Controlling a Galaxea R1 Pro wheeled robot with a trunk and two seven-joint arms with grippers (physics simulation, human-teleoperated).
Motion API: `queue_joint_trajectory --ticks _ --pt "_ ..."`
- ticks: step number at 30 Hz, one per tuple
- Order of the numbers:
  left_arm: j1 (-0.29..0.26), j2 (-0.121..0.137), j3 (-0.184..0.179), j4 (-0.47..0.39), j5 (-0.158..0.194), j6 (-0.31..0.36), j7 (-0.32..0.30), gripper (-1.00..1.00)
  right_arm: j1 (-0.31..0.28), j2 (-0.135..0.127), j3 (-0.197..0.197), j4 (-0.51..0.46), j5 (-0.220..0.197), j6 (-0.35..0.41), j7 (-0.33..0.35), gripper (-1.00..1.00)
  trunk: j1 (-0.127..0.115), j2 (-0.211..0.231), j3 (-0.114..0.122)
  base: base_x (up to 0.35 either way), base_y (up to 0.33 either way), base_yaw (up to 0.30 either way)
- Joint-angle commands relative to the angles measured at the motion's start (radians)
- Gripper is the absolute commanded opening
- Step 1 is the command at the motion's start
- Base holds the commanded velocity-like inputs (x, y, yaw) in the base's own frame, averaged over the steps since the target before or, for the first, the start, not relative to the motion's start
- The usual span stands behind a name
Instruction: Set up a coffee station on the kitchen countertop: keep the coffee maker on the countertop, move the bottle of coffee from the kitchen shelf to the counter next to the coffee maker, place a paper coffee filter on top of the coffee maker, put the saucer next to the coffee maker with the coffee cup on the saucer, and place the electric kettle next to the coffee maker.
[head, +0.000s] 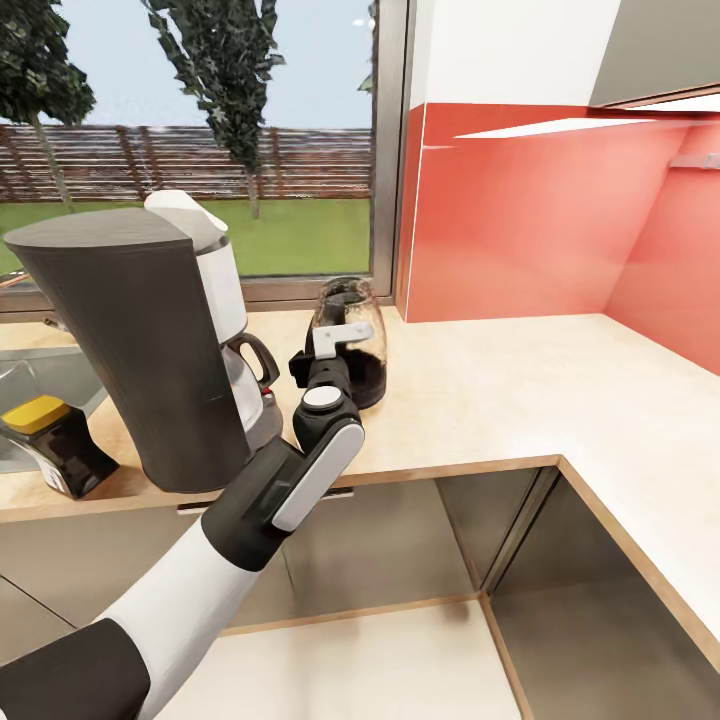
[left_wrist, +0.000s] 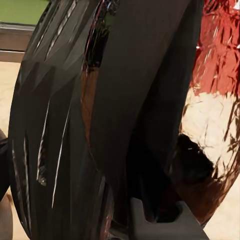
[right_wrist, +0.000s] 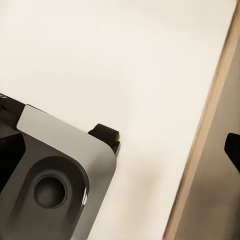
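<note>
One coffee maker (head: 140, 350) stands on the single countertop (head: 520, 390), at about nine o'clock in the head view. One electric kettle (head: 352, 340) sits near centre. One bottle of coffee (head: 55, 445) lies at eight o'clock. One robot arm (head: 250, 520) reaches in from seven o'clock.

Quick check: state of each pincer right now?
Left pincer: at the electric kettle on the countertop; grip cannot be told.
Right pincer: empty.
</note>
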Motion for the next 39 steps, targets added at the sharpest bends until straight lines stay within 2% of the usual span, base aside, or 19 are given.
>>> queue_joint_trajectory --ticks 1,16,39 --pt "-0.001 0.0 -0.001 -0.001 -0.001 0.008 0.011 -1.0 -0.001 0.0 0.001 0.003 0.002 -0.007 0.001 1.0 0.0 -0.001 -0.001 0.0 0.0 0.0" --pt "-0.001 0.0 -0.002 -0.003 -0.002 0.007 0.012 -1.0 -0.001 0.0 0.001 0.003 0.002 -0.007 0.001 1.0 0.0 -0.001 -0.001 0.003 0.0 0.0" --pt "-0.001 0.0 -0.001 -0.005 -0.002 0.007 0.013 -1.0 -0.001 0.0 0.001 0.003 0.002 -0.007 0.001 1.0 0.0 -0.001 -0.001 0.084 0.019 0.0"
